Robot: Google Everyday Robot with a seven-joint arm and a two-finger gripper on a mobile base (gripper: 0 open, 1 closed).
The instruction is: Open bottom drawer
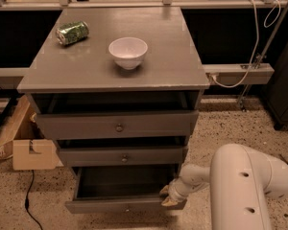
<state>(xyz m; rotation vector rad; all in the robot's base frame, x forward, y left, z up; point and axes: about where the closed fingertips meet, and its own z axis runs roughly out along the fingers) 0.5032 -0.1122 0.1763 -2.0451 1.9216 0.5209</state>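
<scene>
Your grey cabinet (115, 75) filled the middle, with the white arm (245, 186) at its lower right. The bottom drawer (115, 206) stood pulled out near the floor, its dark inside showing. Your gripper (167, 196) sat at that drawer front's right end; whether it was grasping, you couldn't tell. A white bowl (128, 51) and a green can (72, 33) rested on top.
</scene>
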